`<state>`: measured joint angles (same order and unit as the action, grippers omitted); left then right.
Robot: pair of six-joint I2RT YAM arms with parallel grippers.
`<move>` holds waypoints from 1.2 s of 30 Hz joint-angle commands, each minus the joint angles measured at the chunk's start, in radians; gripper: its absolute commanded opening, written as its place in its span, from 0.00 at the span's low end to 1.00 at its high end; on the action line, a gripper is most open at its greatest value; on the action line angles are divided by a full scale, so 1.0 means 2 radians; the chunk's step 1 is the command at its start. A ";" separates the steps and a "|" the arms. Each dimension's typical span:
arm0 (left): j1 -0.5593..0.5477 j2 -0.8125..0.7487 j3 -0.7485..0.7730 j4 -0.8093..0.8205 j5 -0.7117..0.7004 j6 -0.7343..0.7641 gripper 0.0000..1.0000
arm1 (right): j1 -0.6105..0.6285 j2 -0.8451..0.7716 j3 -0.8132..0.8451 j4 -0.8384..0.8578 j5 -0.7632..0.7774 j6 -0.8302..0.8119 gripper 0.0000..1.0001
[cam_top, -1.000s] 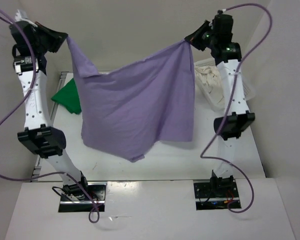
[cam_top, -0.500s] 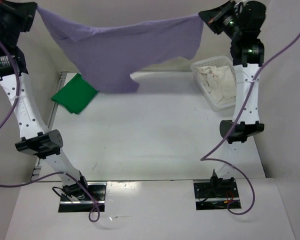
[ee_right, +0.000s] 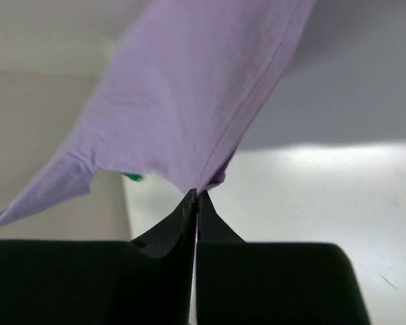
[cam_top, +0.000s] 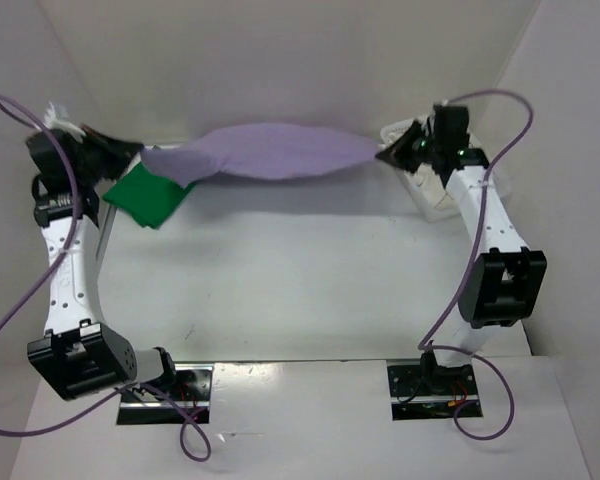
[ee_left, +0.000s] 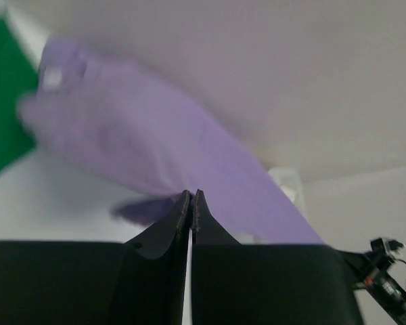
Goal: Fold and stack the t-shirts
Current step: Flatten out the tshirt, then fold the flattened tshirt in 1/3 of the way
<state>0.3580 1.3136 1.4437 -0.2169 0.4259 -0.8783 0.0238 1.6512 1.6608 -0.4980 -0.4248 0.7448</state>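
Job looks abt a third done: green shirt (cam_top: 148, 195) lies folded far left on desk (cam_top: 300, 270); purple shirt (cam_top: 270, 152) hangs stretched at far side btwn left gripper (cam_top: 133, 152) & right gripper (cam_top: 384, 157), both pinched shut on its corners, not folded yet.

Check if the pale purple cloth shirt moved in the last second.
Yes: the pale purple shirt swung to the table's far edge, beside the folded green shirt.

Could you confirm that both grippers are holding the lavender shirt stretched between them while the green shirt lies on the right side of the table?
Not quite: the top view shows the green shirt on the left side of the table, not the right. The rest stands: the left gripper and right gripper hold the lavender shirt stretched between them.
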 commanded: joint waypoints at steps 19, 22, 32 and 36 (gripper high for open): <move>-0.013 -0.134 -0.303 -0.214 0.006 0.095 0.00 | -0.044 -0.220 -0.421 -0.056 0.033 -0.047 0.00; -0.023 -0.139 -0.276 -0.255 -0.031 0.102 0.00 | -0.044 -0.259 -0.427 -0.100 0.039 -0.047 0.00; -0.033 -0.066 -0.187 -0.165 -0.061 0.073 0.00 | -0.053 -0.234 -0.420 -0.082 0.063 -0.037 0.00; -0.033 -0.021 -0.167 -0.101 -0.056 0.047 0.00 | -0.053 -0.165 -0.395 -0.034 0.084 -0.033 0.00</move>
<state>0.2928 1.2217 1.0595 -0.5606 0.3168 -0.7364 -0.0757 1.2514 0.8150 -0.6582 -0.3061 0.6678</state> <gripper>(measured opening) 0.010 0.004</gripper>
